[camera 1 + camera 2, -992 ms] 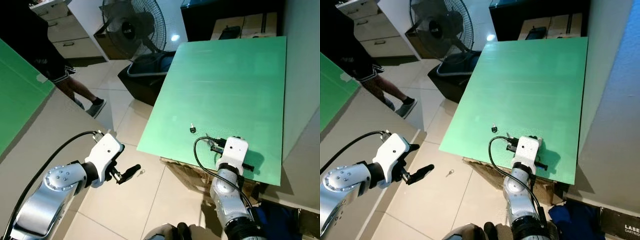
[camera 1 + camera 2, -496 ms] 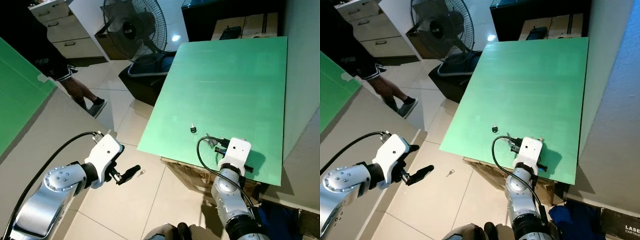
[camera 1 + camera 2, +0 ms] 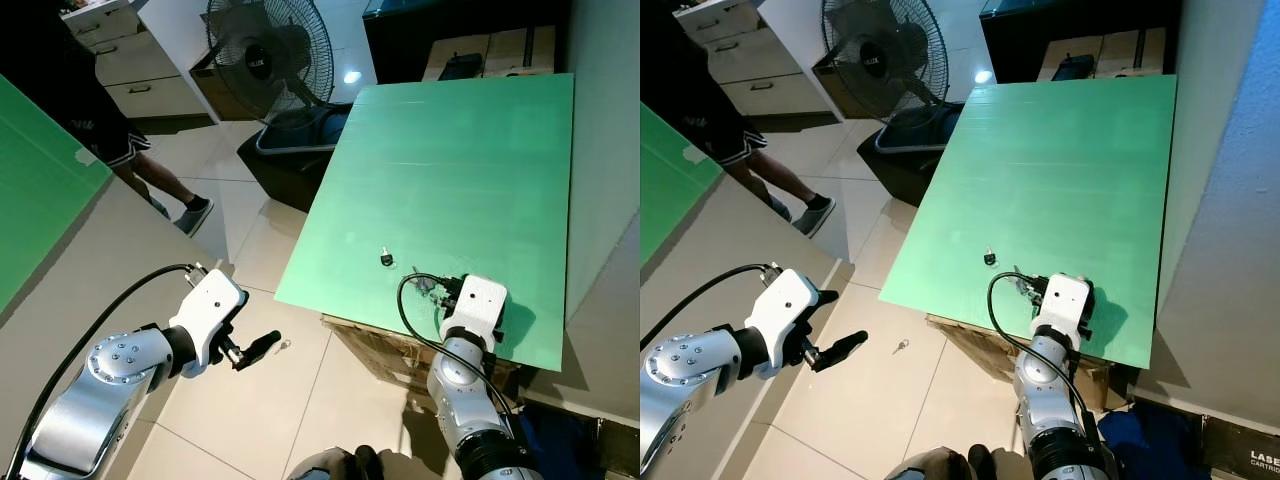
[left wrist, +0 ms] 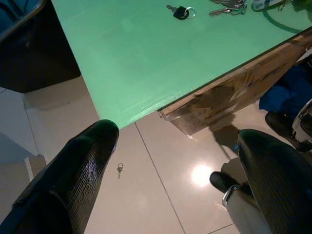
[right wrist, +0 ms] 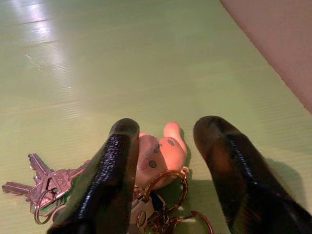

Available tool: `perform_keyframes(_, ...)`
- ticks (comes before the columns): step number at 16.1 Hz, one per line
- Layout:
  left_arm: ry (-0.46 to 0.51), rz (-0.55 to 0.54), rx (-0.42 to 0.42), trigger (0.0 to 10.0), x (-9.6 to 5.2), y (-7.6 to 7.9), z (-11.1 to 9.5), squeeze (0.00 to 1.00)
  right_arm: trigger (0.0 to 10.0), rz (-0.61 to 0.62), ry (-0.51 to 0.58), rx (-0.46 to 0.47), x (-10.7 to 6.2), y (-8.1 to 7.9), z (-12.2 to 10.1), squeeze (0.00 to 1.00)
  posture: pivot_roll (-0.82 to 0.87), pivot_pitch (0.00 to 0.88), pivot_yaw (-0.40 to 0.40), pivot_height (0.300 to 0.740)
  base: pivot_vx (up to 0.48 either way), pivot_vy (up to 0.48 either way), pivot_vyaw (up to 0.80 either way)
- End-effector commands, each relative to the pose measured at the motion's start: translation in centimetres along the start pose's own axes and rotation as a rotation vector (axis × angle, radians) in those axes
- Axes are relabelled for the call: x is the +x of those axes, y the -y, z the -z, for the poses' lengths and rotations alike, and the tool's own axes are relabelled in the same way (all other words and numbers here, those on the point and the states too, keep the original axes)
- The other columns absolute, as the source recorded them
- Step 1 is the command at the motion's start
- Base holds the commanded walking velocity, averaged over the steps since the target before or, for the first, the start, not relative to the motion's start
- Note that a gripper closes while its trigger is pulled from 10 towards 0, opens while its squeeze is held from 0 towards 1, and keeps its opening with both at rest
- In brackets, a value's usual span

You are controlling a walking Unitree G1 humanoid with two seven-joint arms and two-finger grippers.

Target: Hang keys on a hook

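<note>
Presently the right claw [image 5: 168,161], fingers spread, straddles the key bunch [image 5: 146,180] near the green surface's [image 3: 470,160] front edge, positioned for pickup.

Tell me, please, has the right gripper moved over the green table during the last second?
Yes. Against the small black key, which stays put on the green table, the right gripper has shifted to the robot's right, toward the table's near edge.
</note>
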State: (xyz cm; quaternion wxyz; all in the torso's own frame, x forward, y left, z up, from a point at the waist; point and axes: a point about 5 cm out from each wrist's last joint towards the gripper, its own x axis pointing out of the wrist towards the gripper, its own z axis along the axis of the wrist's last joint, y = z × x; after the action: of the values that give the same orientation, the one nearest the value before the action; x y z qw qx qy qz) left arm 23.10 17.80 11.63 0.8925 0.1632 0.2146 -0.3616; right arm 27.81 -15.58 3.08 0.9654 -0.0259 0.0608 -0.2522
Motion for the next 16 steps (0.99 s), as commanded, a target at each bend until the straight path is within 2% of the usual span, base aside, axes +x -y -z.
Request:
perform_keyframes(1,-0.035,-0.010,-0.001,10.0,-0.5,-0.4,0.5,0.00,10.0,-0.018,-0.051,0.030,-0.6,-0.7,0.7,1.00,0.00,0.148,0.400,0.740,0.000,0.000,0.00)
perform_keyframes(2,-0.038,-0.007,0.001,10.0,-0.6,-0.3,0.5,0.00,10.0,-0.003,-0.096,0.076,-0.3,-0.5,1.1,1.00,0.00,0.153,0.400,0.740,0.000,0.000,0.00)
perform_keyframes(6,-0.042,-0.006,0.000,10.0,-0.8,-0.3,0.5,0.00,10.0,0.001,-0.131,0.078,0.2,-0.1,1.6,1.00,0.01,0.159,0.400,0.740,0.000,0.000,0.00)
perform_keyframes(8,-0.044,-0.008,-0.003,10.0,-1.0,-0.1,0.6,0.00,10.0,-0.054,-0.124,-0.092,0.5,-0.3,1.9,1.00,0.01,0.164,0.400,0.740,0.000,0.000,0.00)
perform_keyframes(9,-0.045,-0.008,-0.003,10.0,-1.0,-0.1,0.6,0.00,10.0,-0.062,-0.126,-0.102,0.5,-0.3,1.9,0.00,0.01,0.165,0.400,0.740,0.000,0.000,0.00)
perform_keyframes(12,-0.047,-0.009,-0.006,10.0,-1.0,0.0,0.6,0.00,10.0,-0.085,-0.149,-0.124,0.5,-0.2,2.5,0.00,0.01,0.169,0.400,0.740,0.000,0.000,0.00)
perform_keyframes(13,-0.048,-0.008,-0.008,10.0,-1.0,0.0,0.6,0.00,0.0,-0.097,-0.150,-0.109,0.3,0.0,2.7,0.00,0.02,0.173,0.400,0.740,0.000,0.000,0.00)
perform_keyframes(16,-0.052,-0.008,-0.009,10.0,-1.1,0.0,0.6,0.00,0.0,-0.107,-0.140,-0.101,-0.2,-0.2,2.9,0.00,0.02,0.182,0.400,0.740,0.000,0.000,0.00)
